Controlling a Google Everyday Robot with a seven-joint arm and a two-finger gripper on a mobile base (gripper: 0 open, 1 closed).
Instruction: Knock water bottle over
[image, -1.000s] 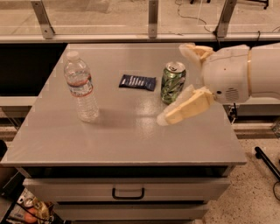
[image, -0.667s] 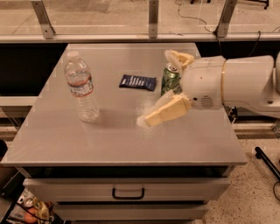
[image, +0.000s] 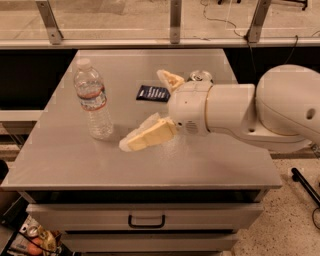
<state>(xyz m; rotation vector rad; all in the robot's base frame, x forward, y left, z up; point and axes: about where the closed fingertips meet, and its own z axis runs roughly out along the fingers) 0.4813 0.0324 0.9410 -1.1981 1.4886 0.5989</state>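
Grey table (image: 60, 165), claw (image: 141, 110) spread apart, moved leftward, now nearer upright water bottle (image: 93, 105)

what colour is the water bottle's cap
White cap, camera view; gripper open, right of the water bottle.

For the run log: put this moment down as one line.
water bottle: upright on table | gripper: open, beside bottle, not touching | soda can: partly hidden | knock: not yet done

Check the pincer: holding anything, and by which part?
Nothing is held. The pincer is open over the table with nothing between its fingers. The water bottle stands upright beside it, not gripped.
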